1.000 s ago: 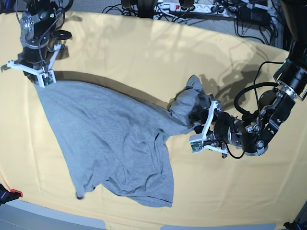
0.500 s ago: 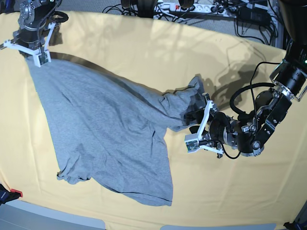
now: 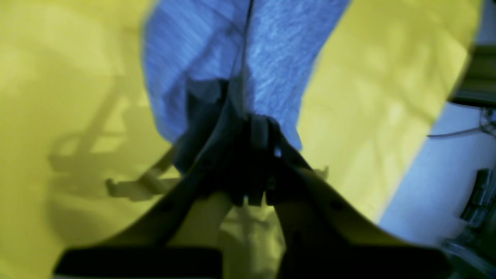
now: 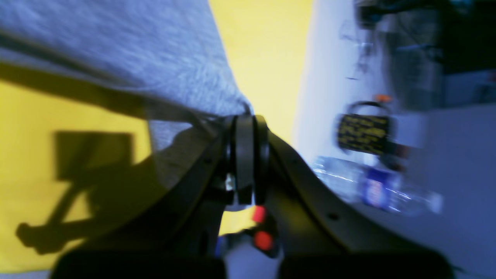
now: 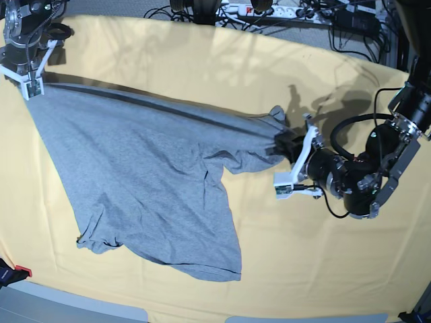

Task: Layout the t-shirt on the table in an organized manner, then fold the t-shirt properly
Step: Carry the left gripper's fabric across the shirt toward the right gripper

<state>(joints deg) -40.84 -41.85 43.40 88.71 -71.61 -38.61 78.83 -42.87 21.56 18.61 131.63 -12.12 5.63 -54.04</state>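
Note:
The heather-grey t-shirt [image 5: 148, 175] lies plain side up on the yellow table [image 5: 269, 81], stretched taut along its far edge between both grippers. My right gripper [image 5: 28, 86] at the far left corner is shut on one corner of the shirt. In the right wrist view its fingertips [image 4: 246, 120] pinch the grey t-shirt [image 4: 135, 46]. My left gripper [image 5: 283, 143] near mid-table is shut on the bunched end of the shirt. The left wrist view shows that gripper [image 3: 252, 124] closed on the t-shirt [image 3: 248, 58] above the table [image 3: 77, 77]. The shirt's near hem hangs loose and wrinkled.
Cables and a power strip [image 5: 269, 10] run behind the table's far edge. A small red object [image 5: 20, 271] sits off the front left corner. A water bottle [image 4: 376, 190] lies on the floor beyond the table edge near my right gripper.
My right gripper has pulled its corner up and to the far left. My left gripper has closed on the bunched end and drawn it right, so the shirt's far edge now runs straight.

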